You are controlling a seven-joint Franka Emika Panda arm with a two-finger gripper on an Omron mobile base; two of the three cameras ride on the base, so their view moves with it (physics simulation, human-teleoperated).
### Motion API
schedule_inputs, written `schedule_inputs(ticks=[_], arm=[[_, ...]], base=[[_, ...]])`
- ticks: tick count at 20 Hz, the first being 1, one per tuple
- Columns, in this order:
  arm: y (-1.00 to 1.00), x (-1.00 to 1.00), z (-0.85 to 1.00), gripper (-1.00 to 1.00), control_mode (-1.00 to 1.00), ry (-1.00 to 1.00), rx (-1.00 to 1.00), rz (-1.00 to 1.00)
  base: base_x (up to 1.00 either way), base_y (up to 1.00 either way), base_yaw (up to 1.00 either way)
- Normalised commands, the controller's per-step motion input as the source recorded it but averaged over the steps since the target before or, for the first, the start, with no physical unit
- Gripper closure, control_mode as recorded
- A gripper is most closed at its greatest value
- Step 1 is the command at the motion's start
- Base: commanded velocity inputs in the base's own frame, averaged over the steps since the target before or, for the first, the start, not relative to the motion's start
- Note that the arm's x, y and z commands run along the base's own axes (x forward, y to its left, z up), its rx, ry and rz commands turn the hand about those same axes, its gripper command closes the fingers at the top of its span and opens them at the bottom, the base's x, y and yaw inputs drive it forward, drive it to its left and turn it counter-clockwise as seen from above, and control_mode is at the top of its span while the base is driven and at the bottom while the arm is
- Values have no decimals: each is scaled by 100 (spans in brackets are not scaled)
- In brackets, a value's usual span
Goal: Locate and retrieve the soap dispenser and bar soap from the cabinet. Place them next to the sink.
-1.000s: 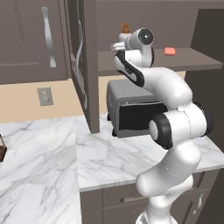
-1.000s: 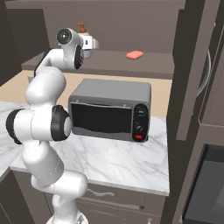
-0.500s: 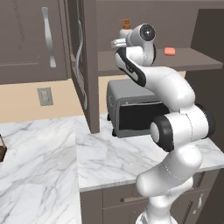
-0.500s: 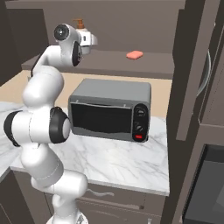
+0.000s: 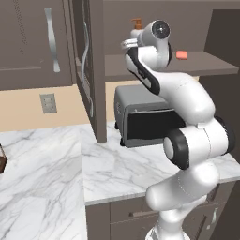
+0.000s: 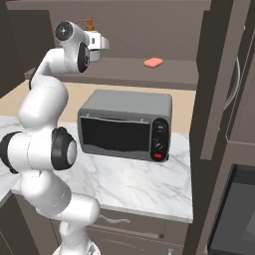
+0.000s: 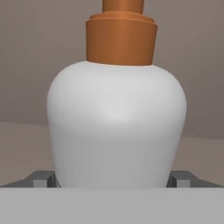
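A grey toaster oven (image 6: 127, 125) stands on the marble counter (image 5: 51, 159), directly under the cabinet shelf (image 6: 164, 74). The cabinet (image 5: 28, 42) door (image 5: 86, 65) left of the oven is swung open and stands edge-on, with its curved silver handle (image 5: 84, 70) toward the room. Further left of the oven, a wall outlet (image 5: 46, 102) sits on the beige wall. Right of the oven a dark tall panel rises beside the shelf.

On the shelf above the oven lies the bar soap (image 6: 153, 62), pink and flat, toward the right part. The dispenser (image 5: 136, 28) is upright in the gripper, lifted off the same shelf, above the left end of the oven, well apart from the soap. The arm reaches up over the oven and its white wrist covers most of the bottle in both base views, so there only the orange pump and the white shoulder below it show.

The gripper (image 7: 112, 179) is at the bottle: in the hand view one grey fingertip (image 7: 43, 178) sits on each side of the white body, right against it. The jaws are spread as wide as the bottle. They hold it.

The hand view shows the round white body and orange collar very close. The right base view shows the oven knobs.
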Motion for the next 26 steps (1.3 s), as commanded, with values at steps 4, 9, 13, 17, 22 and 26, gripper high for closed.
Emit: schedule_inputs(ticks=[4, 9, 13, 17, 22, 26], arm=[[0, -65, 0, 100, -100, 0, 0, -5], [0, -74, -1, 100, -100, 2, 0, -4], [0, -81, 0, 100, -100, 4, 0, -5], [0, -93, 0, 100, -100, 4, 0, -3], [0, -100, -4, 100, -100, 4, 0, -5], [0, -100, -8, 100, -100, 5, 0, -3]], base=[[0, 0, 0], [0, 0, 0], [0, 0, 0], [0, 0, 0], [0, 0, 0], [0, 0, 0]])
